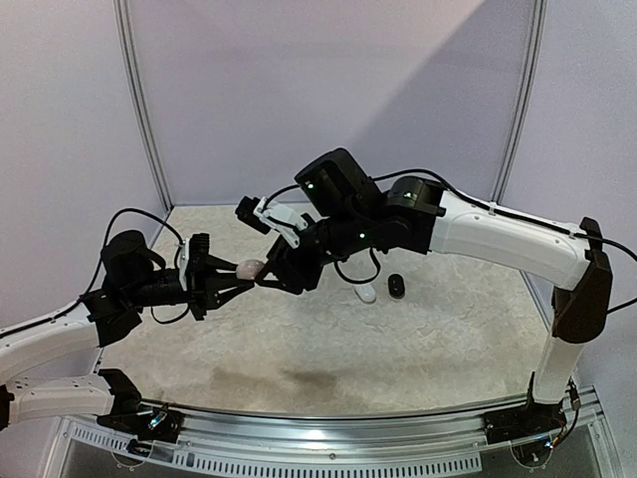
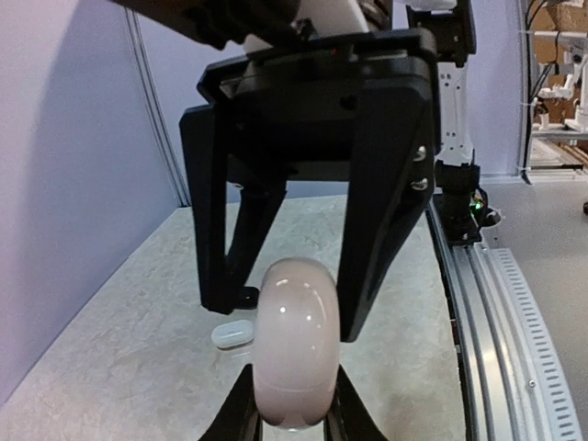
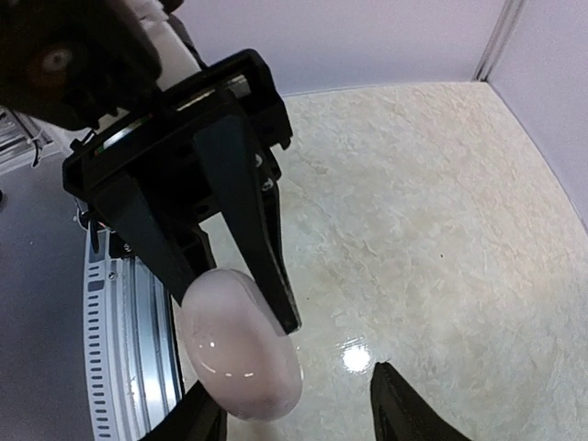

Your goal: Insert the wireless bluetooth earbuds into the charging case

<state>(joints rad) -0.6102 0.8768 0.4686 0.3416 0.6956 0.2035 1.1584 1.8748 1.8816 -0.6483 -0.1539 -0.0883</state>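
Note:
A pale pink pebble-shaped charging case (image 2: 296, 344) is held above the table, with my left gripper (image 2: 294, 409) shut on its lower end. Its lid looks closed. In the top view the case (image 1: 251, 267) hangs between my two grippers at centre left. My right gripper (image 3: 299, 418) is open: the case (image 3: 243, 354) lies against its left finger, with a wide gap to the right finger. From the left wrist view, the right gripper's black fingers (image 2: 381, 230) straddle the case's top. No earbuds show in any view.
A white case (image 1: 366, 292) and a black case (image 1: 397, 287) lie on the beige table (image 1: 328, 349) right of centre. The white one (image 2: 231, 333) shows behind the held case. A metal rail (image 1: 328, 438) runs along the near edge.

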